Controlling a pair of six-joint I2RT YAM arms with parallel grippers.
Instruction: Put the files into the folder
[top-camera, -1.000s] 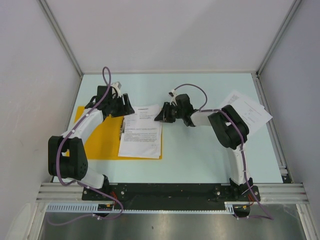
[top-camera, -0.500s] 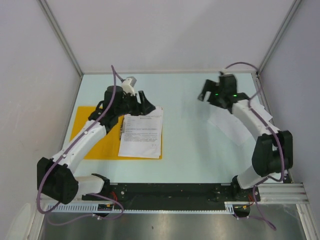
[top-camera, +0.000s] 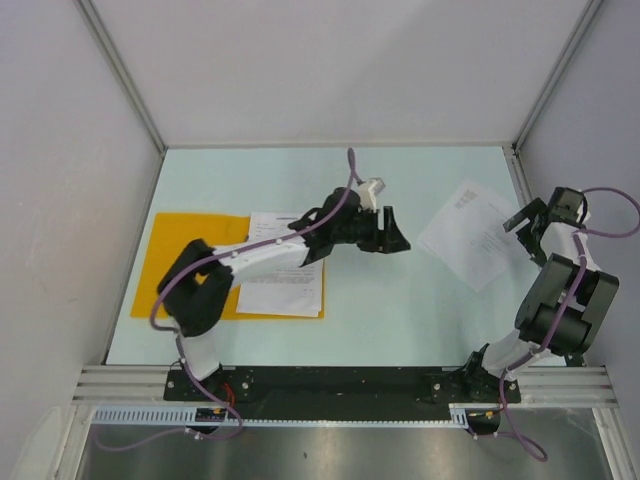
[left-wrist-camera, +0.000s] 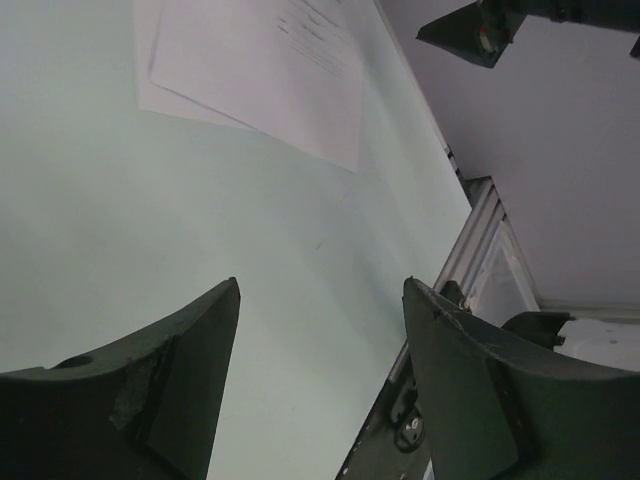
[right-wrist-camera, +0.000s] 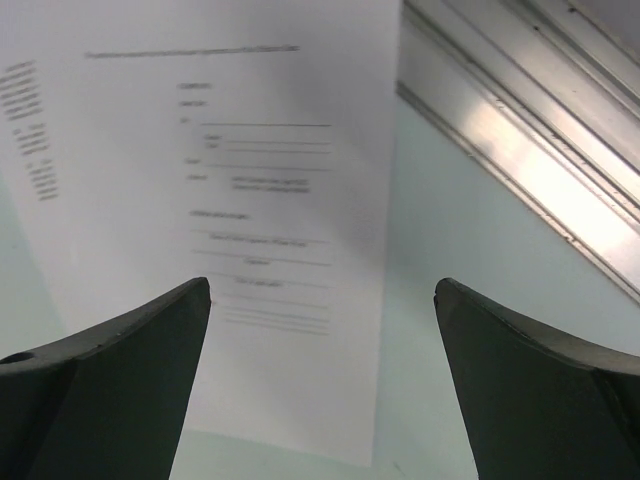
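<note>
Your left gripper (top-camera: 395, 238) at mid-frame and right gripper (top-camera: 527, 217) above the sheets (top-camera: 478, 235) at right both gaped empty; pinching flat paper could crumple it or miss.

Pale green table (top-camera: 400, 320), grey enclosure walls (top-camera: 330, 70), aluminium rail (top-camera: 130, 380) along near edge

Top view bright, diffuse, sharp; shadows on table (top-camera: 400, 320) faint. Right wrist: sheet (right-wrist-camera: 270, 200) text blurred, glare strip on rail (right-wrist-camera: 520, 190). Left wrist: left gripper (left-wrist-camera: 320, 285) dark, slightly soft-focus.
</note>
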